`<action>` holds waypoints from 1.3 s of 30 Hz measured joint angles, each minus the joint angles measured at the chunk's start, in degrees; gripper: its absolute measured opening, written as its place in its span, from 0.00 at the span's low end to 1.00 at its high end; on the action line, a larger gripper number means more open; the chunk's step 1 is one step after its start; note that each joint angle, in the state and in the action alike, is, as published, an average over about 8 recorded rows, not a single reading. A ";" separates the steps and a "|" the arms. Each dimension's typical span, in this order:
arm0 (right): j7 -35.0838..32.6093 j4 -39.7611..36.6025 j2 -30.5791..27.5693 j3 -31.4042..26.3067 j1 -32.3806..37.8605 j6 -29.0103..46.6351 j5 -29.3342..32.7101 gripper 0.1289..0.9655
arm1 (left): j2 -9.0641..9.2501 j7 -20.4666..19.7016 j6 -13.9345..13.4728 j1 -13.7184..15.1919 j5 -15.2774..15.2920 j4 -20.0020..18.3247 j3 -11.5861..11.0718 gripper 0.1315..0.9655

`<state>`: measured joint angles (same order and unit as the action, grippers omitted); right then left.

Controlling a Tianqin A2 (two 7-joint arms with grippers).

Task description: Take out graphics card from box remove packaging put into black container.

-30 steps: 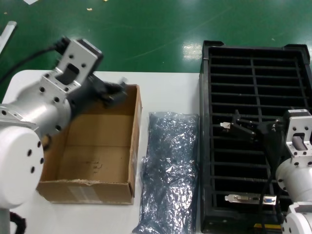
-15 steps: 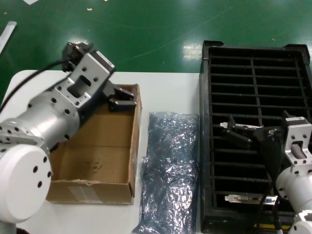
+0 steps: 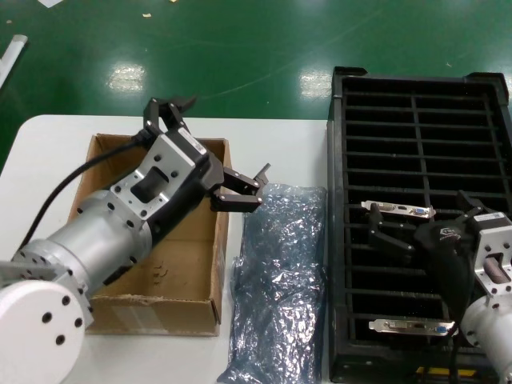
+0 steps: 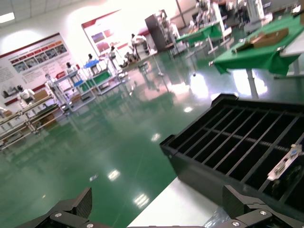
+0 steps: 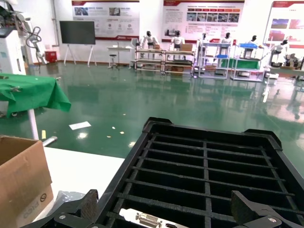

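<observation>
Left of centre in the head view, my left gripper (image 3: 210,152) hangs over the far right corner of the box (image 3: 178,264), its fingers spread wide and holding nothing; one fingertip reaches past the box's right wall towards the top of the bag (image 3: 276,280). In my left wrist view the two dark fingertips (image 4: 64,213) stand far apart at the lower edge of the frame, with bare white table (image 4: 180,206) between them.

At the lower right of the head view, my right gripper (image 3: 424,228) sits above the crate (image 3: 416,104), released, its fingers parted with nothing between them. A card (image 3: 398,210) rests in a slot at the crate's middle height, its silver bracket showing just beyond my right fingertips and apart from them. A second card (image 3: 412,326) lies in a slot near the crate's bottom edge. My right wrist view shows the first card's bracket (image 5: 147,219) at the lower centre of the frame, in the crate (image 5: 209,161), between my spread fingers but untouched.

The bag lies flat and crinkled on the table (image 3: 272,136) in the centre of the head view, between box and crate, its left edge just beside the box's right wall. The box stands open with only its brown floor showing inside.
</observation>
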<state>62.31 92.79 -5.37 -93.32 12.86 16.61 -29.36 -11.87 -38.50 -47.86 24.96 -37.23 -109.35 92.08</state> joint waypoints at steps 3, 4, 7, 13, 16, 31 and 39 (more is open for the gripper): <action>-3.57 -0.06 -0.68 0.10 -0.75 -0.95 -4.22 1.00 | -0.31 2.20 2.74 -1.45 -3.77 1.01 -0.02 0.99; -4.77 -0.08 -0.90 0.13 -0.99 -1.27 -5.64 1.00 | -0.41 2.94 3.66 -1.93 -5.04 1.35 -0.03 1.00; -8.33 -0.15 -1.58 0.22 -1.73 -2.22 -9.87 1.00 | -0.72 5.15 6.40 -3.36 -8.82 2.37 -0.05 1.00; -15.45 -0.27 -2.93 0.41 -3.20 -4.12 -18.29 1.00 | -1.32 9.55 11.87 -6.21 -16.35 4.39 -0.10 1.00; -18.98 -0.34 -3.60 0.50 -3.93 -5.06 -22.47 1.00 | -1.62 11.72 14.57 -7.62 -20.07 5.39 -0.12 1.00; -36.82 -0.66 -6.99 0.98 -7.60 -9.82 -43.61 1.00 | -3.14 22.75 28.28 -14.77 -38.95 10.45 -0.24 1.00; -46.30 -0.83 -8.79 1.23 -9.56 -12.35 -54.84 1.00 | -3.95 28.61 35.57 -18.56 -48.98 13.15 -0.30 1.00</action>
<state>16.01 91.96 -14.16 -92.10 3.30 4.27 -84.20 -15.82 -9.89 -12.30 6.40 -86.21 -96.21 91.78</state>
